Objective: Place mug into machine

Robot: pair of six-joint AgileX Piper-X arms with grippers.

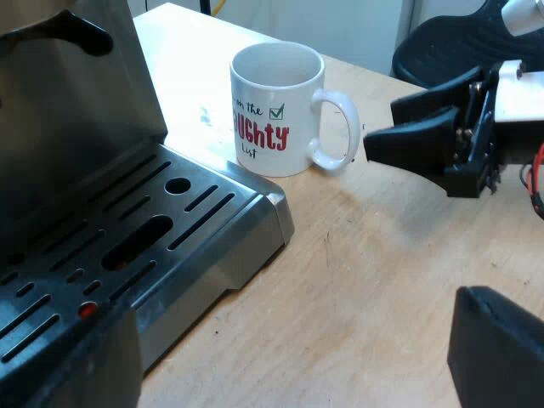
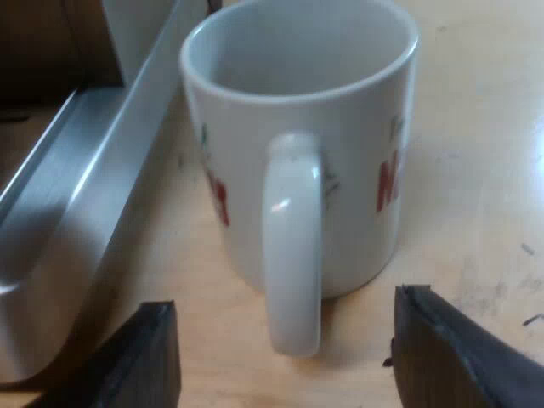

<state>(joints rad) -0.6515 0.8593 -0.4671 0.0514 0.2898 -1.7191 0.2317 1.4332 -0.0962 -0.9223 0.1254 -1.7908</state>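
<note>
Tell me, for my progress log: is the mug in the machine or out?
Out. The mug stands upright on the table beside the machine's drip tray, not on it.

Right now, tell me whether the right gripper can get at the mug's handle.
Probably yes: the right gripper is open and faces the mug's handle with nothing between them. The machine's tray lies beside the mug, not between.

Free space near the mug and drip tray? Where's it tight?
Free: the drip tray, nothing on its grate; bare table off the tray's corner, short of the right gripper. Tight: mug stands close beside the tray's edge, open right gripper at its handle.
</note>
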